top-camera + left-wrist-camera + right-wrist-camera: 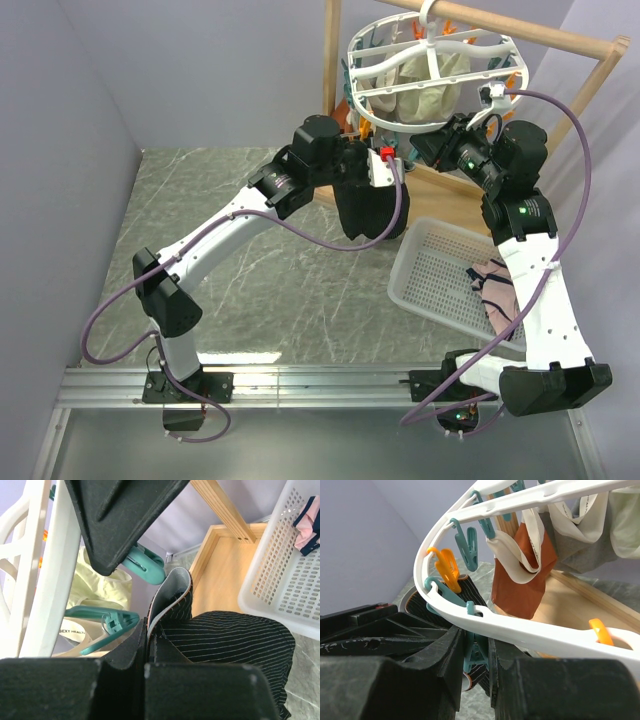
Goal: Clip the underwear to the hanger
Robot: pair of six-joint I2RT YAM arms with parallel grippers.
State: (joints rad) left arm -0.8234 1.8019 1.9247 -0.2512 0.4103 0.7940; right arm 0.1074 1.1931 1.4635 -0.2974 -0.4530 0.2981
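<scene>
Far left: holds the left end effector (385, 165) raised off the desk (250, 270), clenched on the underwear (370, 212). Pinches the folded grey waistband (170, 592) between both fingers (131, 647) and lets the black pinstriped fabric hang below that end effector. Shows two teal clips (145, 565) just beside the pinched waistband, dangling from the hanger (50, 570), with a cream cloth (100, 587) behind them. Cannot tell whether either of those clips touches the waistband.

Further right: hangs the hanger by its hook from the wooden rail frame (560, 35), above and beyond both end effectors. Puts the right end effector (440, 142) up under the hanger's near rim, close beside the left one. Grasps a single teal clip (475, 655) there, directly beneath the white rim, with one finger on each side of it. Shows an orange clip (447, 567) on the rim above and to the left of that grasp, and a rust-brown cloth (520, 575) hanging beyond it.

Far right: sets the white basket (430, 270) on the desk below the right end effector, with a pink garment (492, 285) inside.
</scene>
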